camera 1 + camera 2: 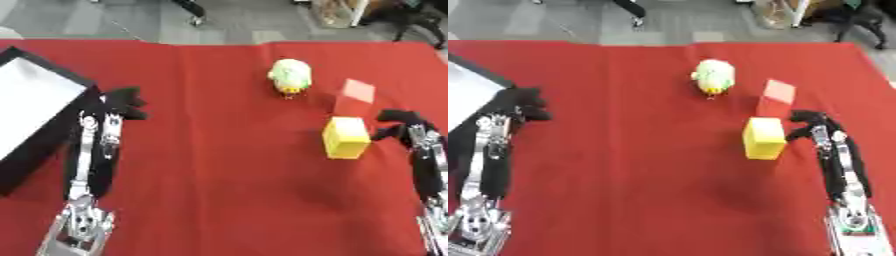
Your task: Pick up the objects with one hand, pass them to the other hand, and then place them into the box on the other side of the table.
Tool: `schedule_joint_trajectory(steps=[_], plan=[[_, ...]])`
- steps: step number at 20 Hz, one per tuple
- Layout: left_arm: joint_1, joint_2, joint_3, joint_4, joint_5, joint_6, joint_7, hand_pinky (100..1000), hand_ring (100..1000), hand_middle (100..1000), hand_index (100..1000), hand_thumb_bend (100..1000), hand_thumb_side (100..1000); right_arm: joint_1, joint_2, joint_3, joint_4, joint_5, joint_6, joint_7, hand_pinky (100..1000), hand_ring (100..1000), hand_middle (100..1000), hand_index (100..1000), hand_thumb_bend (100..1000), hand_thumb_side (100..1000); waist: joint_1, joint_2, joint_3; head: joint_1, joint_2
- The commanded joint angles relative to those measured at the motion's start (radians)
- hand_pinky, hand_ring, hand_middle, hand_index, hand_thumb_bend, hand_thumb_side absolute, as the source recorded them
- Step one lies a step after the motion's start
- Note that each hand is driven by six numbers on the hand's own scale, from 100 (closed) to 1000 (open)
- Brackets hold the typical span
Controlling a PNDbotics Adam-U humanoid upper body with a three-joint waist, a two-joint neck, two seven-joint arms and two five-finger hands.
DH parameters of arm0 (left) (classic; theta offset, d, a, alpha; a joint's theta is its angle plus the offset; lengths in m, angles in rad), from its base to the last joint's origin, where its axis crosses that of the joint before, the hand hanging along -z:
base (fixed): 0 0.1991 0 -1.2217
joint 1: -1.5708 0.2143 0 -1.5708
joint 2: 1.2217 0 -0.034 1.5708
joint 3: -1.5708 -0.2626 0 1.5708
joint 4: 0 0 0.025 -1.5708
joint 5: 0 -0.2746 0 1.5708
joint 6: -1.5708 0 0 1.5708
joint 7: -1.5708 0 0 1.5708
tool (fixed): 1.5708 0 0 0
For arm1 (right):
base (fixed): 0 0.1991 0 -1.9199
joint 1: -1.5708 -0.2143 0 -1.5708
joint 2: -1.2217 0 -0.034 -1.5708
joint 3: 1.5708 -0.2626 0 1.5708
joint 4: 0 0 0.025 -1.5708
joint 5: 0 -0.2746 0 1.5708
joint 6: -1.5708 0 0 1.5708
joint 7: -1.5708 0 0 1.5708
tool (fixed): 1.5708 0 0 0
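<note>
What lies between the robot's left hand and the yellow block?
Only bare red cloth lies between the left hand and the yellow block, seen in the left eye view.

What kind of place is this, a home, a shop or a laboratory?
Probably a laboratory or test room. A red cloth covers the table, set with practice things: a yellow block, a red block and a plush toy. Beyond the table lies a grey floor.

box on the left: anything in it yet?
Empty as far as visible: the black-walled box with a white interior shows only bare white. The yellow block, red block and green-and-white plush toy sit on the red cloth.
</note>
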State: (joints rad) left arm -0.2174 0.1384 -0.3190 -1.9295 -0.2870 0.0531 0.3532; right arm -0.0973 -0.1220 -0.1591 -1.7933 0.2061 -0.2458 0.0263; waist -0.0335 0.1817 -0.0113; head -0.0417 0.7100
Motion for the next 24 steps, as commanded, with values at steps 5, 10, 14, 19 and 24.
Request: schedule_joint_trajectory(steps=[5,10,14,19,24], plan=[[-0.003,0.002,-0.003,-0.019,0.000,-0.001,-0.003,659,529,563,738,258,1000,-0.027,-0.083,-0.002,0.009,0.017,-0.015,-0.003,706,518,640,736,100,1000,-0.001,-0.012,0.002,-0.005,-0.007],[0.004,0.018,-0.005,-0.017,-0.003,-0.002,-0.006,660,529,563,738,257,1000,-0.101,-0.162,0.056,0.069,0.064,-0.057,0.040,731,607,734,789,100,1000,-0.021,-0.020,0.008,-0.023,0.003],[0.005,0.022,-0.005,-0.017,-0.004,-0.002,-0.007,660,529,563,739,257,1000,-0.180,-0.257,0.114,0.163,0.122,-0.107,0.099,755,706,800,828,100,1000,-0.022,-0.021,0.009,-0.032,0.004],[0.002,0.020,-0.006,-0.020,-0.003,0.000,-0.009,660,529,563,739,256,1000,-0.290,-0.382,0.186,0.288,0.199,-0.183,0.175,792,788,869,904,100,1000,-0.015,-0.018,0.016,-0.045,0.002],[-0.006,0.014,-0.010,-0.025,0.002,0.001,-0.014,660,529,563,739,255,1000,-0.375,-0.509,0.258,0.415,0.221,-0.261,0.227,813,830,896,935,100,1000,-0.005,-0.013,0.034,-0.063,-0.002]])
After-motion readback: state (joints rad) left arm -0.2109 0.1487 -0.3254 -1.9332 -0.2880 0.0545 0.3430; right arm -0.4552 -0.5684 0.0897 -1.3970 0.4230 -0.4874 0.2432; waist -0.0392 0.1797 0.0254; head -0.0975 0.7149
